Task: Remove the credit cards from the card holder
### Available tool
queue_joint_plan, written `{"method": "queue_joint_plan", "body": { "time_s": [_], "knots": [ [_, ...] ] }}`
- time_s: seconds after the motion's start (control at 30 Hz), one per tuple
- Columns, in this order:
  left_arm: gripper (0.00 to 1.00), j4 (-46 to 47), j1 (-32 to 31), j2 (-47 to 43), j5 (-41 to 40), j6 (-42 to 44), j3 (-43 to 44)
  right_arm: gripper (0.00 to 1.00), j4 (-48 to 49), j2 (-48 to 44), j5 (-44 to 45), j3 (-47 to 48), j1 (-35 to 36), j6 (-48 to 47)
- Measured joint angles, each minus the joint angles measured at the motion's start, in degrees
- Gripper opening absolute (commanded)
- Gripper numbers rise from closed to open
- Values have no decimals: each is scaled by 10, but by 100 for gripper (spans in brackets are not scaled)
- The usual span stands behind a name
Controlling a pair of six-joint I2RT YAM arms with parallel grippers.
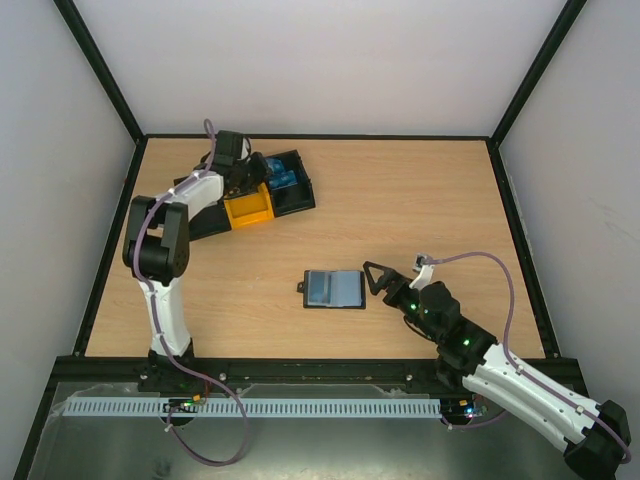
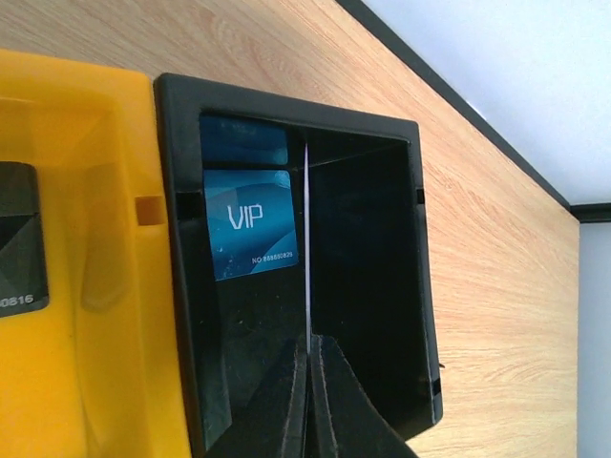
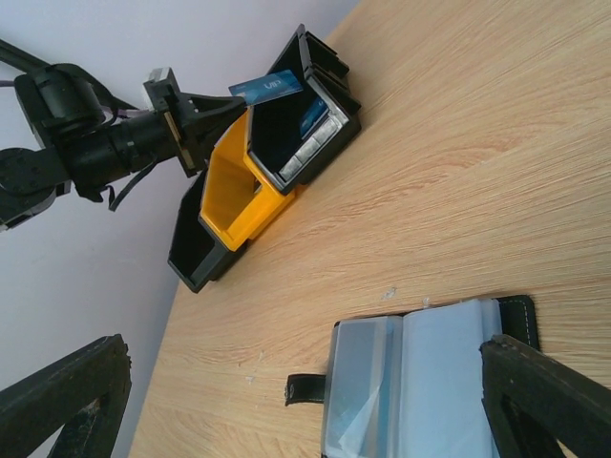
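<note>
- Overhead view: one wooden table (image 1: 430, 210), two arms, one tray (image 1: 298, 200), one card holder (image 1: 335, 289).
- Tray sits in the upper left of the overhead frame. Three compartments counted: black, yellow in the middle (image 1: 248, 208), black.
- Left gripper (image 2: 308, 348): fingers pressed together, clamped on one credit card (image 3: 267, 87). It is blue in the right wrist view; in the left wrist view it shows only as a thin pale edge.
- The held card hangs over the black end compartment. Cannot tell whether it touches the tray.
- Inside that compartment: one blue card marked VIP (image 2: 250, 224) and its darker blue reflection in the tray wall. One counted with certainty; the right wrist view suggests a small stack, number unclear.
- Yellow compartment: one dark card (image 2: 14, 239), cut off by the left edge of the frame.
- Card holder lies open and flat just below the centre of the overhead frame, well apart from the tray. Two pale grey-blue pocket panels face up, with one short black tab (image 1: 302, 288) on its left edge. Cannot tell whether any cards remain in the pockets.
- Right gripper (image 1: 376, 279): jaws wide apart, holding nothing, just right of the card holder.
</note>
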Motion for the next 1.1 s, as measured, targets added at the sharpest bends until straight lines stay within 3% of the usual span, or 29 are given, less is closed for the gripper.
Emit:
{"method": "queue_joint_plan", "body": {
  "time_s": [0.43, 1.1],
  "knots": [
    [7, -38, -16, 60, -22, -11, 63, 98, 0, 8, 18, 0, 0, 2],
    [18, -28, -23, 74, -52, -33, 74, 98, -9, 2, 33, 0, 0, 2]
  ]
}}
